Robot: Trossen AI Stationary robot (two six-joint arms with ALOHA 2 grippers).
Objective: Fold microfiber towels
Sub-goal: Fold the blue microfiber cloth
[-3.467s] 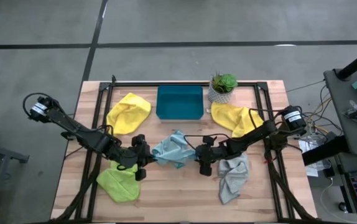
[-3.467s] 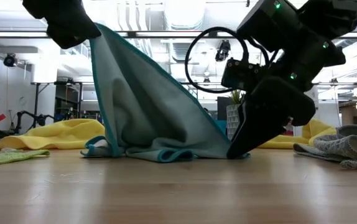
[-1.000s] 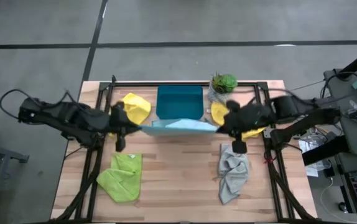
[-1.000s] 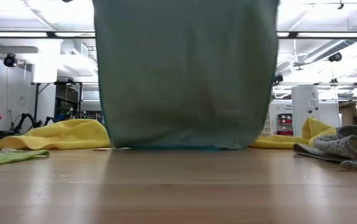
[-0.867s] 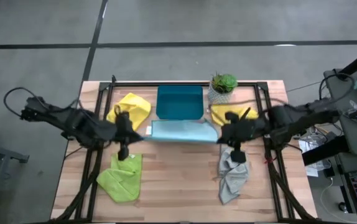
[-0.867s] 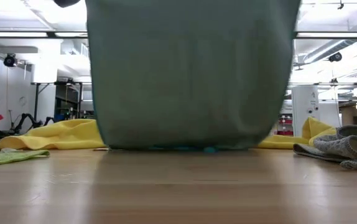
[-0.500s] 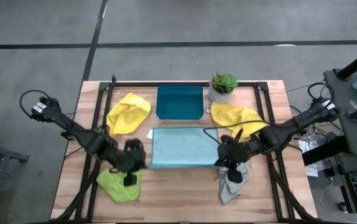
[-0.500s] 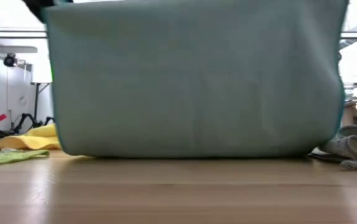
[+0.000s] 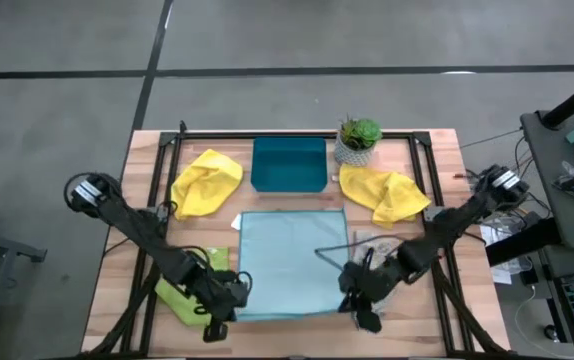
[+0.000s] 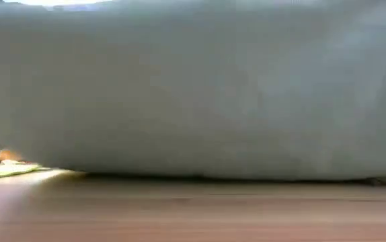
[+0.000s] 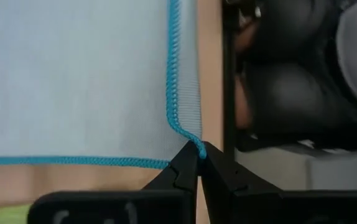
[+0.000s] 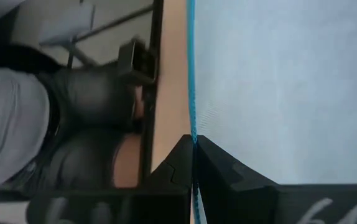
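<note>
Pinching the blue towel (image 9: 292, 262) flat: left gripper (image 9: 229, 297) held its 7 o'clock corner, right gripper (image 9: 352, 293) its 5 o'clock corner, ready to fold.

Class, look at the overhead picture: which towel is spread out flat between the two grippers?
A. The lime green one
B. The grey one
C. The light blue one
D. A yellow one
C: the light blue towel lies spread in the table's middle, the left gripper and right gripper each pinching a near corner.
</note>
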